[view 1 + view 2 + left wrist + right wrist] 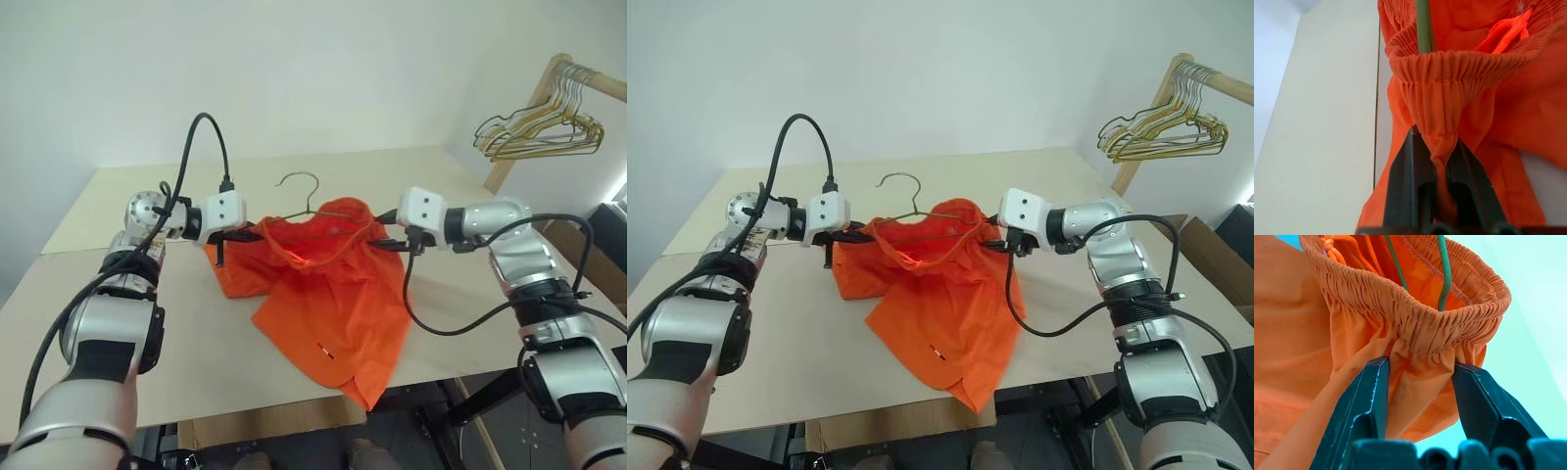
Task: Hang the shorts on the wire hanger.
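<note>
The bright orange shorts [328,299] hang by the waistband from my left gripper, above the table; the legs trail down onto it and one corner reaches past the front edge. My left gripper [1436,139] is shut on a pinch of the gathered waistband at its left end. Still part open around a fold of fabric just under the waistband's right end is my right gripper [1420,363]. The wire hanger [304,182] sits with its thin green arms [1445,269] inside the waistband opening, and its hook stands up behind the shorts.
The pale wooden table [147,323] extends left and back to the wall. At the far right a wooden rack [545,90] carries a bunch of gold and pale hangers [539,132]. A cardboard box [1215,257] sits on the floor beyond the table's right edge.
</note>
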{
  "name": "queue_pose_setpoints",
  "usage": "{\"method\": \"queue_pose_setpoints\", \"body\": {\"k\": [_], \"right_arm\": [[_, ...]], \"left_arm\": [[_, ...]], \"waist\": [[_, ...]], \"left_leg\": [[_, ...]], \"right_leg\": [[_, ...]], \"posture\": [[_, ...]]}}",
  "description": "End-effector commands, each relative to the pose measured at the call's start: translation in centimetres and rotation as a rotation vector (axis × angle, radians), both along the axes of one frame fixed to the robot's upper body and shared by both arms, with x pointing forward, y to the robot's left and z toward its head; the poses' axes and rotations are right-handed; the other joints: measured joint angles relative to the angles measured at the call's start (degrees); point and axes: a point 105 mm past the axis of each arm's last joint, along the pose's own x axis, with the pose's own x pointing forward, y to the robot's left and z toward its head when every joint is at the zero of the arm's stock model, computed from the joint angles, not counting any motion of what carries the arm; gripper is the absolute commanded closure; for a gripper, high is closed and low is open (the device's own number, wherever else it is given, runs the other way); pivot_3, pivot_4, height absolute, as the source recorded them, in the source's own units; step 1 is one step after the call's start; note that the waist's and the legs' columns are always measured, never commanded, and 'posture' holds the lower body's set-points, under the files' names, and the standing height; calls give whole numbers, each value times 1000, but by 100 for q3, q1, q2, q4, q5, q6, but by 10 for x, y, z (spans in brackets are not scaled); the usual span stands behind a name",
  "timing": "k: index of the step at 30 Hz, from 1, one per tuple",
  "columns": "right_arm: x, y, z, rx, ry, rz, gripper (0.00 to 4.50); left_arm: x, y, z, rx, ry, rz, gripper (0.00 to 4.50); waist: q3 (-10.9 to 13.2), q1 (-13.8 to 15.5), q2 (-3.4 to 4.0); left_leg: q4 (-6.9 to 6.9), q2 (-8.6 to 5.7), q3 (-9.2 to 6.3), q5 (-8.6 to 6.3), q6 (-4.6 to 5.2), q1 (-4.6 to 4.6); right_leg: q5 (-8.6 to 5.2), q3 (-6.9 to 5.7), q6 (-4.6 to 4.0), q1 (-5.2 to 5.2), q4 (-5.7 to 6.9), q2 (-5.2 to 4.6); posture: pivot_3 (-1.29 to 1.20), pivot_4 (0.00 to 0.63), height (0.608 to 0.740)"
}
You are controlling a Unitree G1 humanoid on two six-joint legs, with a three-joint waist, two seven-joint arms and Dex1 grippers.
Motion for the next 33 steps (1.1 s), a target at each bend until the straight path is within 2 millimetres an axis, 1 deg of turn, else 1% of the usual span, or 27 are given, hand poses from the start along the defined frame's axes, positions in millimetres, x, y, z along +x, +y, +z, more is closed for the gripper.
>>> {"method": "queue_pose_setpoints", "body": {"k": [1, 4, 6, 8, 11, 13, 15, 20, 25, 29, 31, 33], "right_arm": [[6, 1, 39, 64, -115, -5, 2101], [10, 1, 43, 63, -129, -16, 2101], [11, 2, 50, 85, -133, -10, 2101], [12, 2, 56, 97, -138, -13, 2101], [9, 3, 58, 84, -131, 19, 2101], [9, 4, 62, 90, -113, 36, 2101], [9, 4, 64, 88, -88, 55, 2101], [3, -1, 77, 87, -11, 131, 2101], [-2, -5, 86, 96, 72, 183, 2101], [-4, -10, 83, 36, 142, 183, 2101], [-2, -10, 80, 34, 184, 160, 2101], [0, -8, 78, 25, 186, 150, 2101]], "left_arm": [[5, -4, 23, -43, -62, 2, 4500], [6, -9, 34, -81, -64, -8, 4500], [8, -8, 39, -65, -81, 2, 4500], [10, -8, 49, -87, -94, 13, 4500], [10, -13, 70, -167, -108, -4, 4500], [6, -17, 86, -226, -112, -52, 4500], [4, -19, 95, -251, -114, -78, 4500], [0, -19, 96, -154, -122, -116, 4500], [2, -17, 96, -143, -133, -97, 4500], [3, -16, 96, -155, -131, -91, 4500], [2, -17, 93, -152, -129, -96, 4500], [2, -17, 91, -157, -124, -96, 4500]], "waist": [[0, -5, 0], [0, -4, 0], [0, 4, 0], [0, 8, 0], [0, 7, 0], [0, 1, 0], [1, -20, 1], [1, -136, 1], [1, -167, 1], [2, -175, 3], [2, -177, 3], [2, -178, 3]], "left_leg": [[0, 0, 0, 0, 0, -1], [0, 0, 1, 0, 0, -1], [-1, 0, 1, 0, 0, -2], [0, 0, 1, 0, 0, -3], [-1, -1, 1, 0, 0, -5], [-2, 0, 1, 0, 0, -5], [-2, -1, 1, 0, 0, -5], [-2, 0, 0, 0, 0, -1], [-2, 0, -1, 0, 0, -1], [-2, 1, -2, 0, 0, -3], [-2, 1, -2, 0, 0, -3], [-1, 1, -1, 0, 0, -3]], "right_leg": [[0, 0, 0, -1, 0, 0], [0, 1, 0, -2, 0, 0], [0, 1, 0, -2, -1, 0], [0, 0, 0, -2, -2, 0], [0, 0, 0, -2, -3, 0], [0, 0, 1, -3, -3, 0], [0, 0, 1, -3, -4, 0], [0, 0, 1, 1, -2, 0], [0, 1, 1, -2, 0, 0], [0, 1, 0, -5, 3, 0], [0, 1, 1, -5, 3, 0], [0, 1, 1, -5, 3, 0]], "posture": [[-30, 0, 740], [-30, 0, 740], [-28, 0, 740], [-29, 0, 740], [-34, 0, 740], [-40, 0, 740], [-43, 0, 740], [-43, 0, 740], [-39, 0, 740], [-40, 0, 740], [-40, 0, 740], [-39, 0, 740]]}}
